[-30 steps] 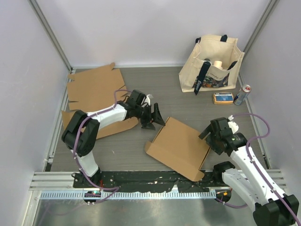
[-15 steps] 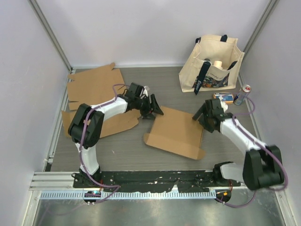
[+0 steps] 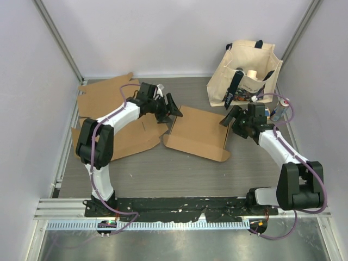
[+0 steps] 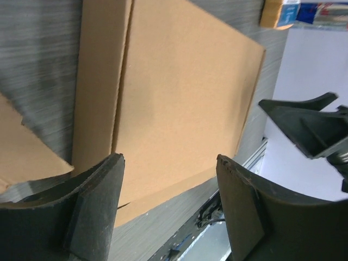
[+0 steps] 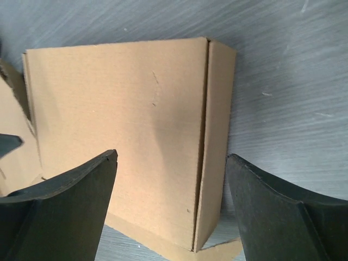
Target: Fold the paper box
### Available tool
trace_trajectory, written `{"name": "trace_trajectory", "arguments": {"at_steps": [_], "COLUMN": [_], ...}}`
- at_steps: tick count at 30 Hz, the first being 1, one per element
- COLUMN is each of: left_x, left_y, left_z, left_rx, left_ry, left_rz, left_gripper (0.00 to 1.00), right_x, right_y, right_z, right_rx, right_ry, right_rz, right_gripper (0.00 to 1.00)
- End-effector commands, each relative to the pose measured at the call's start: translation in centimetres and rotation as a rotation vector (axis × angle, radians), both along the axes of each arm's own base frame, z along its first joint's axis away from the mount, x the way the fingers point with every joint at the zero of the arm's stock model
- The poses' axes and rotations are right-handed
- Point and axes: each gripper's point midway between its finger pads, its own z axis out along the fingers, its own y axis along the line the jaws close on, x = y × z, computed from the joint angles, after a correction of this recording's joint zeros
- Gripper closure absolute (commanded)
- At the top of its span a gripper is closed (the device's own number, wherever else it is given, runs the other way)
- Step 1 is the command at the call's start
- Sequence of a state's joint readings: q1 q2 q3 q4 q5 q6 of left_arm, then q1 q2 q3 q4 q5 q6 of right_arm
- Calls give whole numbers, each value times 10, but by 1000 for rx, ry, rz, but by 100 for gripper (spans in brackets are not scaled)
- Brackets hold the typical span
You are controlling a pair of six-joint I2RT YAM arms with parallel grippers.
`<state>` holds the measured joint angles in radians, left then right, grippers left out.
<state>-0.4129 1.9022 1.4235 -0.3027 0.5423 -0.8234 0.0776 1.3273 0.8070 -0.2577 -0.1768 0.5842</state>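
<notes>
The paper box (image 3: pixel 197 132) is a partly folded brown cardboard piece lying mid-table, one side panel raised at its right end. My left gripper (image 3: pixel 174 107) stands open at the box's back-left corner, nothing between its fingers. My right gripper (image 3: pixel 232 118) stands open at the box's right end, also empty. In the left wrist view the box (image 4: pixel 179 98) fills the space beyond my left gripper (image 4: pixel 168 163). From the right wrist, the box (image 5: pixel 125 130) and its folded side strip (image 5: pixel 217 136) lie below my right gripper (image 5: pixel 171 157).
Flat cardboard sheets (image 3: pixel 107 98) lie at the back left, another (image 3: pixel 130 138) under the left arm. A cream tote bag (image 3: pixel 244 76) stands at the back right, with a drink can (image 3: pixel 280 109) beside it. Metal rails edge the table.
The box has slid and turned toward the back of the table. Both arms reached farther back with it, the right arm swinging in from the near right. Both grippers stayed open.
</notes>
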Motion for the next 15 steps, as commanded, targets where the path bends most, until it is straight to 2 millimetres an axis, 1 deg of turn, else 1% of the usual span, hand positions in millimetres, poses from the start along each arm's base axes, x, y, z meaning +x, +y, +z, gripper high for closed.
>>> {"name": "trace_trajectory", "arguments": {"at_steps": [1, 2, 3, 4, 5, 6, 7, 8, 9, 11, 13, 14, 15], "left_x": [-10, -9, -9, -7, -6, -3, -4, -4, -2, -1, 1, 4, 4], "left_y": [12, 12, 15, 16, 16, 17, 19, 18, 17, 16, 15, 14, 12], "left_z": [1, 0, -1, 0, -3, -1, -4, -7, -5, -5, -3, -2, -4], "left_rx": [25, 14, 0, -6, -6, -6, -2, -1, -5, -5, -12, -16, -17], "left_ry": [-20, -14, -4, -7, -4, -7, 11, 21, 13, 13, 3, 2, 8], "left_rz": [-31, -30, -29, -28, -34, -34, -35, -42, -50, -59, -67, -68, -76], "left_gripper": [30, 33, 34, 34, 35, 35, 34, 31, 29, 25, 23, 22, 22], "right_x": [13, 17, 14, 13, 16, 16, 19, 22, 20, 22, 22, 21, 21], "right_y": [9, 7, 5, 11, 0, -2, -2, -8, -11, -17, -19, -20, -24], "right_z": [14, 15, 8, 9, 4, 0, 1, -3, -8, -11, -18, -21, -24], "right_rx": [70, 87, 103, 141, 158, 164, 186, 199, 210, 230, 246, 256, 266], "right_ry": [-104, -125, -121, -134, -122, -111, -124, -122, -112, -121, -103, -95, -86], "right_rz": [87, 77, 66, 91, 55, 53, 65, 46, 34, 10, 4, -1, -21], "right_gripper": [17, 18, 22, 25, 28, 35, 38, 41, 47, 50, 51, 53, 58]}}
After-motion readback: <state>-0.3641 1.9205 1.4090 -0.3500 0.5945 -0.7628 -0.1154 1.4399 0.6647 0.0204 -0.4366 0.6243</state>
